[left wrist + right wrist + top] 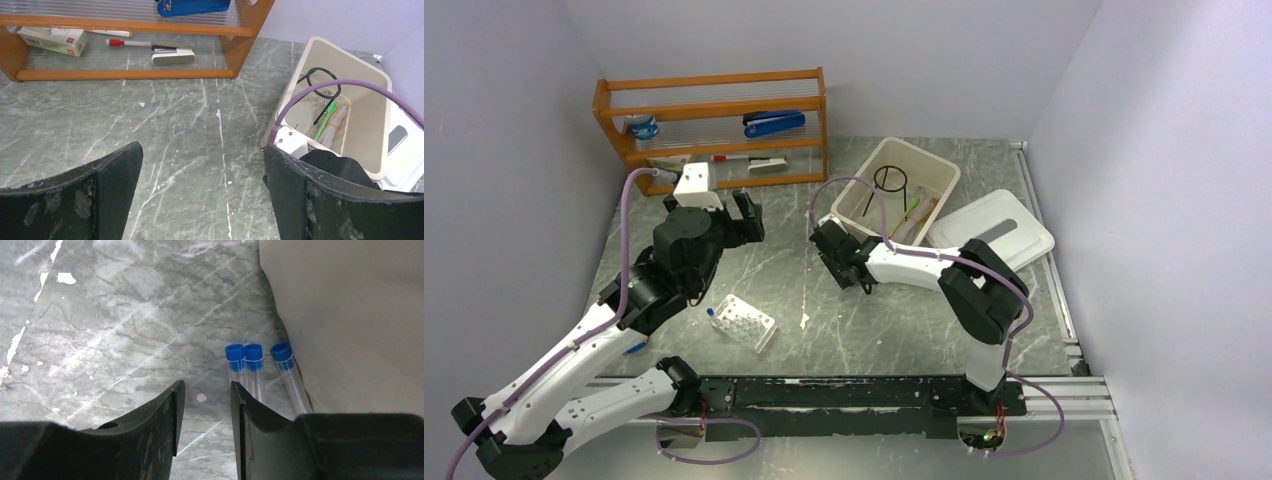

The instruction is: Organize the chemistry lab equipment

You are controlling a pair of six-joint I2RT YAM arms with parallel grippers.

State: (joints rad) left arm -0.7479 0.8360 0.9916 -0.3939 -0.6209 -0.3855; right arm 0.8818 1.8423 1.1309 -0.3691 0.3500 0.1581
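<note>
Three blue-capped vials (254, 360) lie side by side on the marble table, close against the beige bin wall (350, 315). My right gripper (206, 390) hovers low just left of them, open, with only bare table between its fingers; in the top view this right gripper (826, 240) sits at the bin's near-left corner. The white holed rack (746, 322) lies on the table in front of the left arm. A black wire tripod (890, 180) stands in the beige bin (934, 165). My left gripper (752, 218) hangs wide open and holds nothing, its fingers pointing toward the bin (372, 100).
A wooden shelf (714, 125) at the back left holds a blue stapler (774, 123), a marker and a small box. The bin's white lid (991, 230) lies to its right. A green-handled tool (327, 114) rests inside the bin. Walls close in the table on the left, back and right.
</note>
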